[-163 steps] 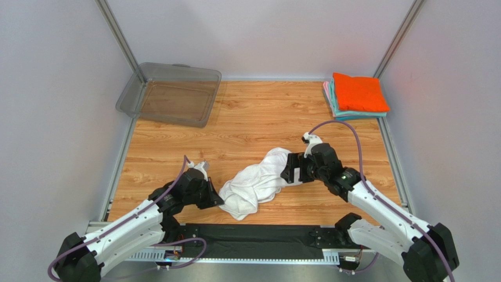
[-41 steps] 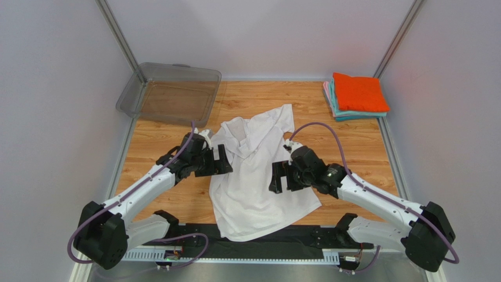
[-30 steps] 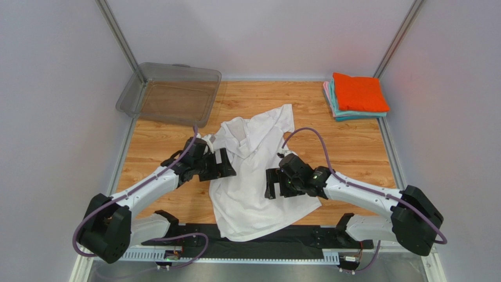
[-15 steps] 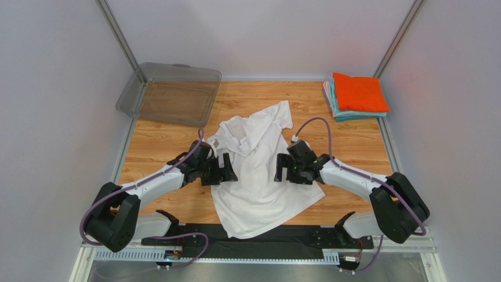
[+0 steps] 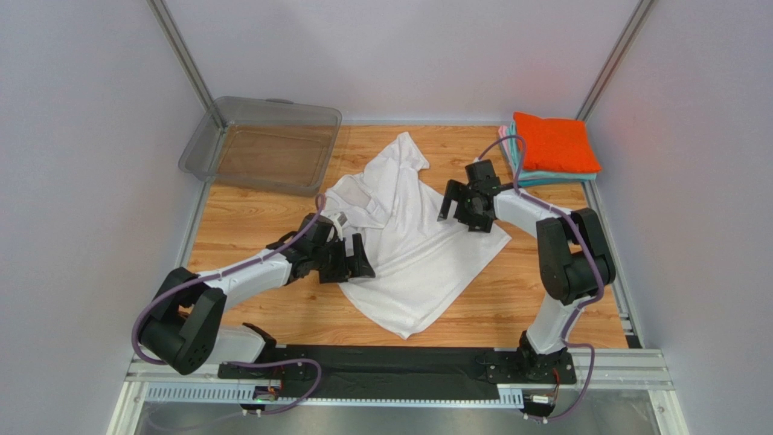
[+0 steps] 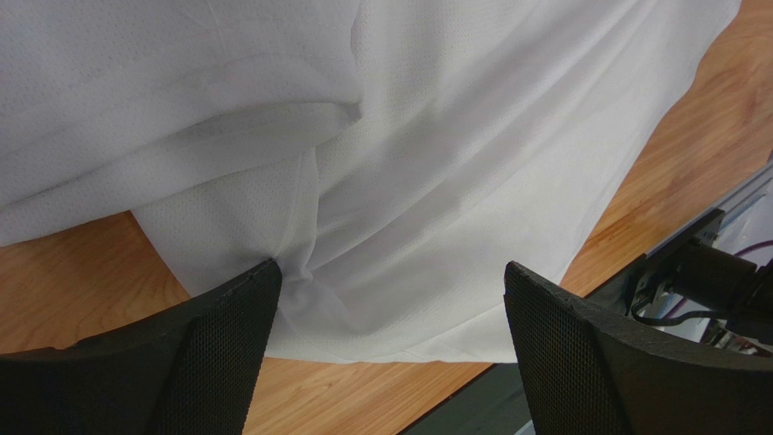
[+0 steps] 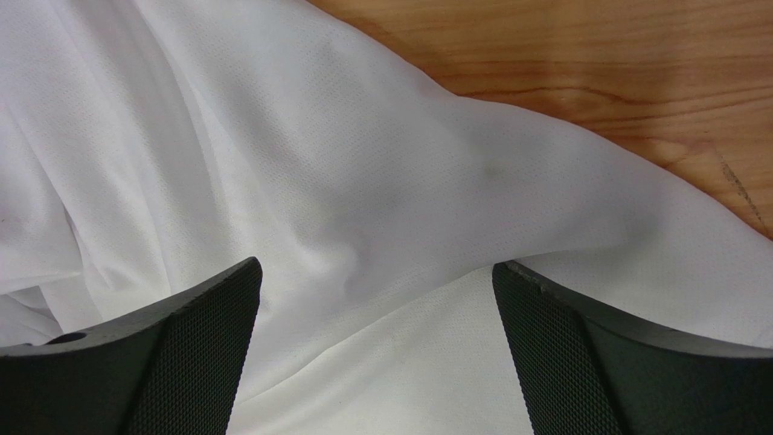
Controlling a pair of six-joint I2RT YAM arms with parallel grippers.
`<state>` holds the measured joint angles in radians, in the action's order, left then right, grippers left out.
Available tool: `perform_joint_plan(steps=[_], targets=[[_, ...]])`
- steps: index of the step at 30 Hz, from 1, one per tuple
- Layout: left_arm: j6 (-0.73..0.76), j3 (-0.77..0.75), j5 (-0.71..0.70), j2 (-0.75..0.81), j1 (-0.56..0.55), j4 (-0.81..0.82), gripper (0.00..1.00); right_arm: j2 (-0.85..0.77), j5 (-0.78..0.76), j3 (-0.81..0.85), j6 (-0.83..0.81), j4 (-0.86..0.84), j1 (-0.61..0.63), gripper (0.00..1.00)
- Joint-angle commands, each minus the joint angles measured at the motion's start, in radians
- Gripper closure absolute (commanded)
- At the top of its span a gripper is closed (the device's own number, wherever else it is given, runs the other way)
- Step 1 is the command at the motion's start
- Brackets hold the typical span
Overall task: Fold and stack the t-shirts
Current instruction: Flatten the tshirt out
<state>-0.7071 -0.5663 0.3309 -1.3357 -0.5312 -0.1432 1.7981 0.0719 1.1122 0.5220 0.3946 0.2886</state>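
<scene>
**White shirt aslant on the bench, both hands open at its edges**

White cotton covers the middle of the wooden bench [image 5: 544, 272]: the white t-shirt [image 5: 408, 245] lies mostly spread out but turned at a slant. One tip points to the far edge and one corner points to the near edge. Its left part is rumpled, with a fold of cloth lying over itself.

The left hand [image 5: 349, 258] sits low at the shirt's left edge with its fingers wide apart and nothing clamped between them. In the left wrist view the cloth lies between the two fingers, and a pucker of fabric meets the tip of one of them.

The right hand [image 5: 467, 204] is at the shirt's far right edge, also spread wide and gripping nothing. Its wrist view shows smooth white fabric under the gap and bare wood beyond.

In the far right corner stand the folded shirts: the orange shirt [image 5: 555, 143] on top, the teal shirt [image 5: 544, 177] under it and the pink shirt [image 5: 502, 136] showing at the stack's left side. The right hand is near this stack but apart from it.

A clear grey bin [image 5: 263, 145] sits in the far left corner, near the shirt's far tip but not touching it.
</scene>
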Motion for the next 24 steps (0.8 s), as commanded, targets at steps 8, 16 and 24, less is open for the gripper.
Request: perform_joint_plan(steps=[8,16,24], targets=[[-0.022,-0.035,-0.004,-0.083,-0.062,0.001,0.00,0.000,0.011,-0.101,-0.063,-0.005,0.004,0.00],[-0.098,-0.056,-0.038,-0.095,-0.266,0.005,0.00,0.095,0.003,0.075,-0.115,0.055,-0.020,0.00],[-0.169,-0.138,-0.082,-0.115,-0.441,0.070,0.00,0.273,0.035,0.383,-0.224,0.069,-0.034,0.00]])
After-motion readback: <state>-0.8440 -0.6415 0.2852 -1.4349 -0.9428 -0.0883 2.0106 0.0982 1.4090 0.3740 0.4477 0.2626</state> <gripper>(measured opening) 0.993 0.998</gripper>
